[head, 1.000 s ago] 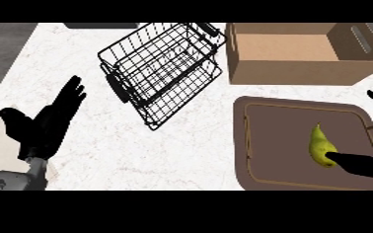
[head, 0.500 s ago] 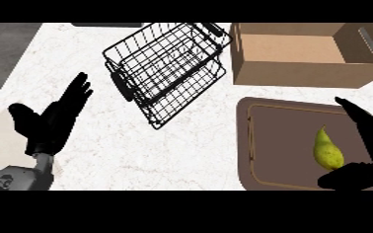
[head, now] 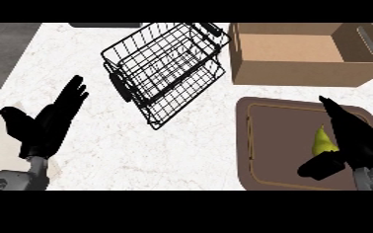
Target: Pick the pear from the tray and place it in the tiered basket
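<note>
Sliding in from the right edge, the right hand (head: 351,140) had come up against the pear (head: 319,139) on the brown tray (head: 277,173), fingers straight and thumb spread beneath it, nothing gripped yet; closing looked like the next step. On the white marbled counter (head: 182,150), the left hand (head: 50,126) rested open at the left, then came the wire tiered basket (head: 164,71), set at an angle, and a cardboard box (head: 291,71).

An open-topped brown cardboard box (head: 291,72) sits at the far right corner of the white, faintly speckled desk (head: 182,153). A dark flat object (head: 105,24), cut off, lies at the desk's far edge.
</note>
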Robot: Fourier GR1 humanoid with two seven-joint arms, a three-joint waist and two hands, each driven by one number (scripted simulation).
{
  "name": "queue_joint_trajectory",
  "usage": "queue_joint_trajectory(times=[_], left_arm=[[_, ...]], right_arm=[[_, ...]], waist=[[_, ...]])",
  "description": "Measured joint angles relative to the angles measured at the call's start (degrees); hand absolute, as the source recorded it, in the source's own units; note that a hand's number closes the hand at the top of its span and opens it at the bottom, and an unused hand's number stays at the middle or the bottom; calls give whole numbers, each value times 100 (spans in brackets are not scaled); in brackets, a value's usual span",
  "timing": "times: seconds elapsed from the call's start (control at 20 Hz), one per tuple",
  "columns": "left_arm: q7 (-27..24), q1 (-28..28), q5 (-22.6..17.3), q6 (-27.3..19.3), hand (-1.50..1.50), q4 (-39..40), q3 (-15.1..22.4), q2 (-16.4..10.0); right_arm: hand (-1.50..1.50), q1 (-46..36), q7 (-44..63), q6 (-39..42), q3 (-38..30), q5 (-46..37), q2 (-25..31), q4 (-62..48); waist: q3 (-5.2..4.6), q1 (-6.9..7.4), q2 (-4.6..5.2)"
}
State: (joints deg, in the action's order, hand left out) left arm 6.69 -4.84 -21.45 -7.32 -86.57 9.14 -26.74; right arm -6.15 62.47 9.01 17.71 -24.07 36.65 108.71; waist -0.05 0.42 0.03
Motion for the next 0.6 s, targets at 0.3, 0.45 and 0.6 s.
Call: queue_joint_trajectory(times=[0.3, 0.45, 0.6], left_arm=[[13, -47, 192, 39, 0, 70, -105, 169], [126, 109, 228, 62, 0, -172, -164, 217], [113, 154, 356, 133, 0, -159, -225, 316]], right_arm=[[-150, 275, -321, -80, -39, -539, -303, -613], [-150, 376, -566, -184, -116, -851, -405, -980], [-150, 487, -695, -247, -225, -1182, -487, -1130]], waist=[[5, -33, -2], [6, -28, -4], [7, -38, -5]])
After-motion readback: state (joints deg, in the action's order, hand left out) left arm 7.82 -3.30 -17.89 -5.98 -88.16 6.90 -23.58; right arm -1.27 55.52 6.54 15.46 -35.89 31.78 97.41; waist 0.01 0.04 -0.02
